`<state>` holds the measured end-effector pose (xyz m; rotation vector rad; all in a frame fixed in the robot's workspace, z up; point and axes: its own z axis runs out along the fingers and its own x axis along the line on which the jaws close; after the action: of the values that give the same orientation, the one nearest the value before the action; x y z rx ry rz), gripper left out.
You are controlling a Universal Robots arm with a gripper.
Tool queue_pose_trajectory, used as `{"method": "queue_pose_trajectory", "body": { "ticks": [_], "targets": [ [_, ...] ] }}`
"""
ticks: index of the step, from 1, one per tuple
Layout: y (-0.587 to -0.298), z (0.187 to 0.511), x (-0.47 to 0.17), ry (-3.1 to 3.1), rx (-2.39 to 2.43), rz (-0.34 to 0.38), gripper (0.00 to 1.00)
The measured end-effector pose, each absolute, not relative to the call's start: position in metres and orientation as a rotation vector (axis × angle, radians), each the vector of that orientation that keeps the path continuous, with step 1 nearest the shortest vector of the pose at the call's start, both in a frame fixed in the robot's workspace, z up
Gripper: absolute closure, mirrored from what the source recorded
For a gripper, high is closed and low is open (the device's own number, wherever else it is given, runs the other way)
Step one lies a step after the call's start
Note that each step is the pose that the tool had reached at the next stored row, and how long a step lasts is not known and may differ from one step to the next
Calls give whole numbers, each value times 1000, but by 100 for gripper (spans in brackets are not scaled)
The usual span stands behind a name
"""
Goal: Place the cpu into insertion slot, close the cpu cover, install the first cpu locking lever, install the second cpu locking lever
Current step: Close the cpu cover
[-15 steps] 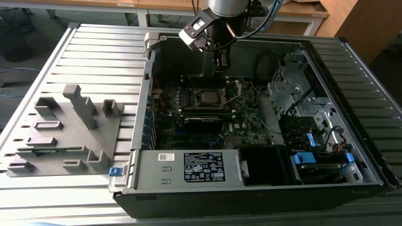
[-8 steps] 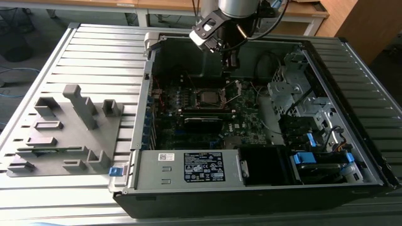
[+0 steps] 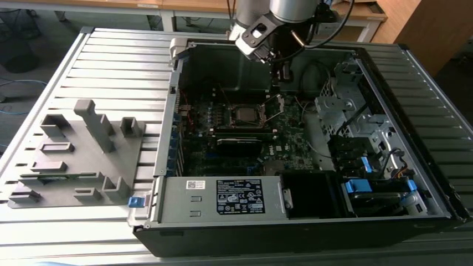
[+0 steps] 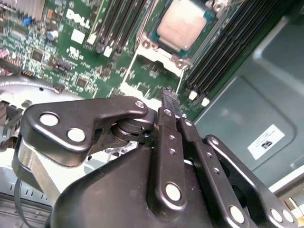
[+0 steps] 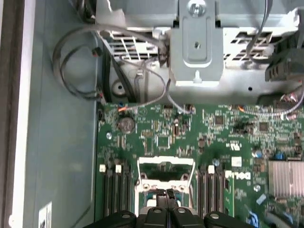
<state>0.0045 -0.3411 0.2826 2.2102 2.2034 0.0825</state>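
The cpu [image 4: 183, 23], with its dull grey top, lies flat in the insertion slot [image 4: 209, 21] on the green motherboard; in the exterior view the cpu [image 3: 246, 113] sits mid-case. The cpu cover [image 4: 129, 76], a thin silvery frame, is flipped open beside the slot, and green board shows through its middle opening. The same cpu cover [image 5: 166, 161] appears in the first wrist view, just beyond my fingertips. My gripper [image 4: 170, 100] hovers over the open cover, shut with nothing between its fingers. It hangs inside the case at the far side of the board, as gripper [image 3: 280, 75].
Black memory slots [image 5: 114, 183] flank the socket on both sides. Loose cables [image 5: 78, 61] and a metal bracket [image 5: 197, 47] lie past the board. A grey fixture [image 3: 74, 155] stands on the exterior view's left, and the power supply [image 3: 221, 197] fills the case's near side.
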Motion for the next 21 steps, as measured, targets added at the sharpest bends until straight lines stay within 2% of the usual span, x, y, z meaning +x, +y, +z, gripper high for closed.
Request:
{"method": "queue_pose_trajectory", "body": {
  "ticks": [21],
  "targets": [
    [-341,266,56,2204,2210,82,89]
  ]
}}
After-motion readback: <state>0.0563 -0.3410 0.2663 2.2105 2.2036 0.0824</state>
